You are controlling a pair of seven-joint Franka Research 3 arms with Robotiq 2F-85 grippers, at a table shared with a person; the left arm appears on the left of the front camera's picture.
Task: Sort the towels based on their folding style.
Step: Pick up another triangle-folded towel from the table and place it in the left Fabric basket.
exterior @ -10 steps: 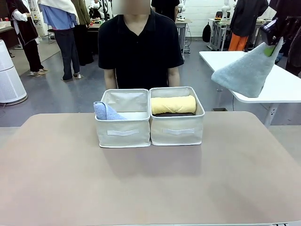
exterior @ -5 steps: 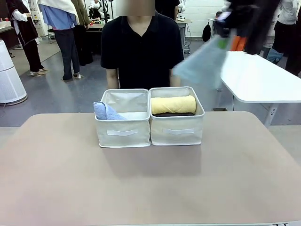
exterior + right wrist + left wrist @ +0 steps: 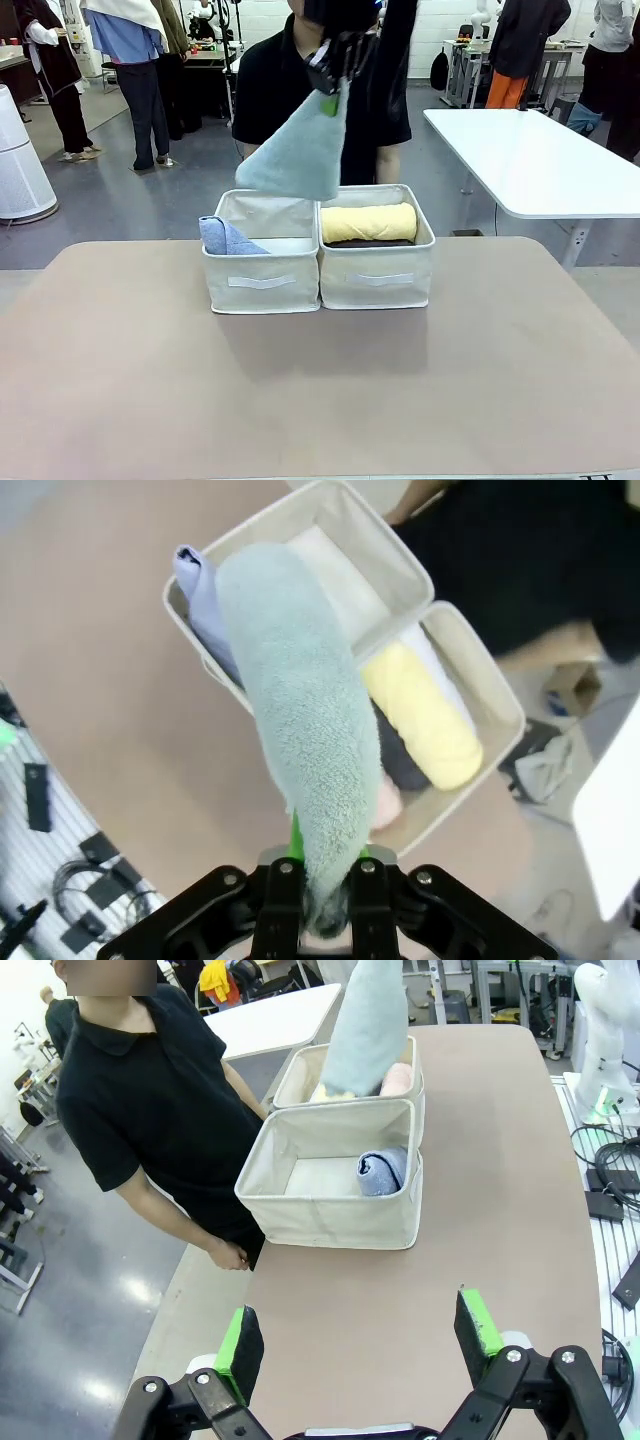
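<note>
My right gripper (image 3: 333, 88) is shut on the tip of a grey-teal cone-shaped towel (image 3: 296, 155), which hangs above the left beige bin (image 3: 262, 275). The same towel (image 3: 305, 730) runs up from my right gripper (image 3: 323, 912) in the right wrist view and hangs as the grey-teal towel (image 3: 368, 1025) in the left wrist view. A light blue cone towel (image 3: 226, 238) lies in the left bin. The right bin (image 3: 378, 270) holds a yellow roll (image 3: 368, 222) over a dark grey roll (image 3: 370, 243); a pink roll (image 3: 398, 1079) lies there too. My left gripper (image 3: 360, 1335) is open over bare table.
A person in a black shirt (image 3: 300, 90) stands right behind the bins. The brown table (image 3: 320, 390) stretches bare in front of the bins. A white table (image 3: 540, 160) stands at the back right, and other people stand farther off.
My right gripper has swung the grey-teal cone towel from the far right, across the right bin, to above the left bin.
</note>
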